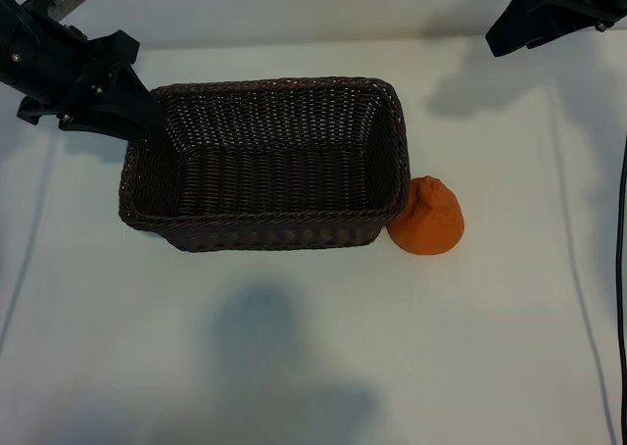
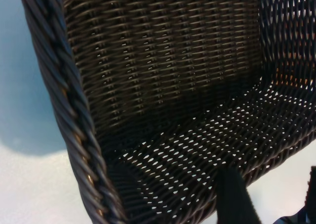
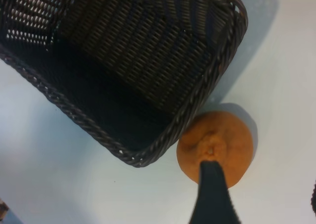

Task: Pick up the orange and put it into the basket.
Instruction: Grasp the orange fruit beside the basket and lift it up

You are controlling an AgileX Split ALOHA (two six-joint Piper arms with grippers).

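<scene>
The basket (image 1: 265, 166) sits in the middle of the white desk (image 1: 294, 367), slightly toward the upper left of the exterior frame, its long sides running left to right. Nothing lies inside it; the woven floor and braided rim show plainly. The orange (image 1: 427, 218) rests on the desk just right of the basket's lower right corner, touching or nearly touching the wicker wall, with its bumpy knob pointing up.

The left gripper (image 1: 137, 112) hangs at the upper left of the exterior frame, its dark tip over the basket's upper left corner at the rim. Its fingers (image 2: 236, 197) stand apart, with nothing between them; the left wrist view looks down into the basket's interior, with a dark finger showing at the lower edge.

The right arm (image 1: 549, 14) sits in the upper right corner of the exterior frame, high above the desk and well apart from the orange. In the right wrist view one dark finger (image 3: 212, 194) lines up over the orange (image 3: 216, 146), which lies beside the basket's corner (image 3: 148, 157). These fingers also stand apart and hold nothing.
</scene>
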